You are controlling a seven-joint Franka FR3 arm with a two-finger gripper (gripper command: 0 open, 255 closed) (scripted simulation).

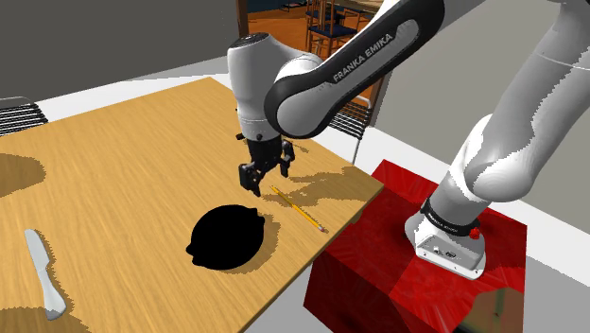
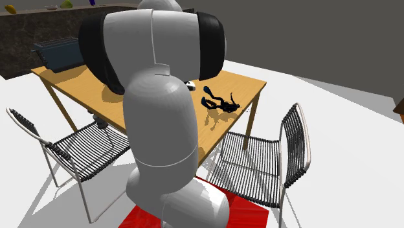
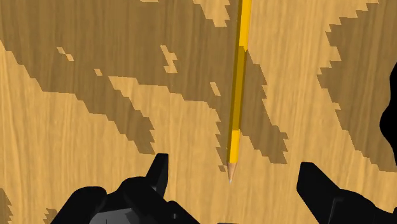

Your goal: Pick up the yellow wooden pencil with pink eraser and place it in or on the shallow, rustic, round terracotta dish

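Note:
A yellow pencil (image 1: 299,210) lies flat on the wooden table (image 1: 113,180), near the edge facing the stand, its pink eraser end toward the shoulder view's lower right. My gripper (image 1: 265,177) hovers just above the pencil's sharpened end, open and holding nothing. In the wrist view the pencil (image 3: 236,95) runs away from the gripper (image 3: 236,181), and its tip lies between the two separated fingers (image 3: 158,177) without touching them. The round dish (image 1: 227,238), drawn plain black, sits on the table just beside the pencil; its edge (image 3: 389,121) shows past one finger.
A pale grey knife-like utensil (image 1: 43,274) lies near the table's front corner in the shoulder view's lower left. The red stand (image 1: 397,255) is close to the table edge. Wire chairs (image 2: 265,162) stand beside the table, and a dark box (image 2: 61,53) sits at its far end.

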